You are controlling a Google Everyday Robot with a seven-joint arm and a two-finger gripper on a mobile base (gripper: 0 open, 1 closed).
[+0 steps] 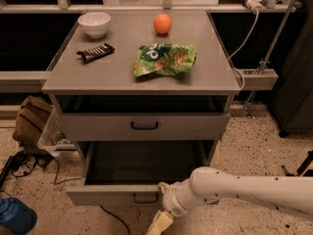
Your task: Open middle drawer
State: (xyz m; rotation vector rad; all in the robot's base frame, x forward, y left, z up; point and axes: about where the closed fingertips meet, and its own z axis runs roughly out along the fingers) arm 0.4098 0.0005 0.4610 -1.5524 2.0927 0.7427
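Middle drawer (107,195) pulled well out from grey cabinet (215,77), dark inside showing. Gripper (158,224) low in front of cabinet, below drawer's front edge; open, not gripping.

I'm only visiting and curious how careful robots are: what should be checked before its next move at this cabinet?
1. Middle drawer pulled out: ok, its dark inside shows.
2. Gripper found: ok, low at the drawer's front, just right of the handle.
3. Gripper clear of the handle: cannot tell.
4. Bowl, orange, snack bag and bar resting on the cabinet top: ok.
5. Floor cable clear of the drawer: cannot tell.
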